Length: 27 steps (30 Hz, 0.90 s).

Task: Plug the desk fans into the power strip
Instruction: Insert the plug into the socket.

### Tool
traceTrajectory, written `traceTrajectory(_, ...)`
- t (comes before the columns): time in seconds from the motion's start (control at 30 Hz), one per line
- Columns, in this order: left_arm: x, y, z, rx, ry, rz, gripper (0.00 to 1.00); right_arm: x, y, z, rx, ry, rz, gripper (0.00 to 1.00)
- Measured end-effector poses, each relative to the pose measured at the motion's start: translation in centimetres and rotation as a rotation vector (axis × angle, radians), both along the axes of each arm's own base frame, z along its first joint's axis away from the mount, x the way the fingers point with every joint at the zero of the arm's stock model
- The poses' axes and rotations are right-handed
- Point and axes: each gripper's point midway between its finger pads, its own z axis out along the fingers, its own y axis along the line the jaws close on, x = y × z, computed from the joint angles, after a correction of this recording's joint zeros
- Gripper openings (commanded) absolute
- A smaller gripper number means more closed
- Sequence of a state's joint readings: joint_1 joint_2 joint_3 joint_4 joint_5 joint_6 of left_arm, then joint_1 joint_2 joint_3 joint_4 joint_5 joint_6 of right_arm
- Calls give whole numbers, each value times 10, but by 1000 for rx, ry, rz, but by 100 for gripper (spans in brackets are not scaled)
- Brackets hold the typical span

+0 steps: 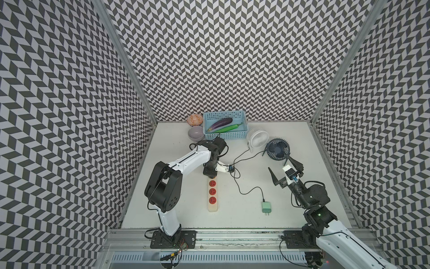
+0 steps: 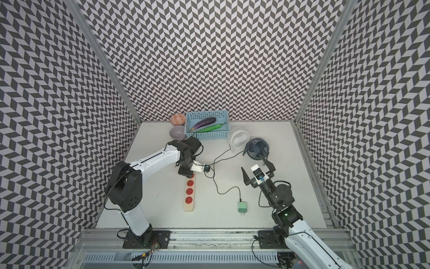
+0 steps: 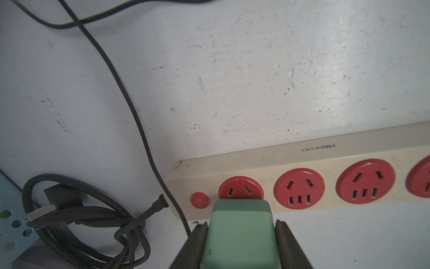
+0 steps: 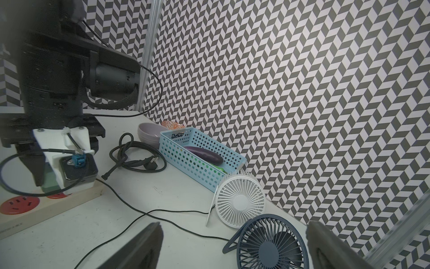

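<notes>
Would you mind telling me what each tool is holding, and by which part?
Left tool grips the green plug adapter by its opposite sides; right tool is open, holding nothing.

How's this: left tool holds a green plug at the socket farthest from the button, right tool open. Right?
Wrong socket: left wrist view shows the left tool holding the green plug at the socket nearest the button; right tool open.
</notes>
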State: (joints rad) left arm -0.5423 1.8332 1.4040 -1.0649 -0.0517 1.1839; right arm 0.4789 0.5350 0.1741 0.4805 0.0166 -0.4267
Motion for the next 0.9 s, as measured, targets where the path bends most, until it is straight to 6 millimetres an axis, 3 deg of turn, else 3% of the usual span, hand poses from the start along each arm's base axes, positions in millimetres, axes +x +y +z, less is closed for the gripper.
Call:
traceTrajectory(0.63,-3,5,-8,-124,-32,50,0,1,-2,-1,0,-1,-13,99)
traceTrajectory(0.9,1,4,-13,-91,59,72,0,2,-2,-3,-6,7,-14,100)
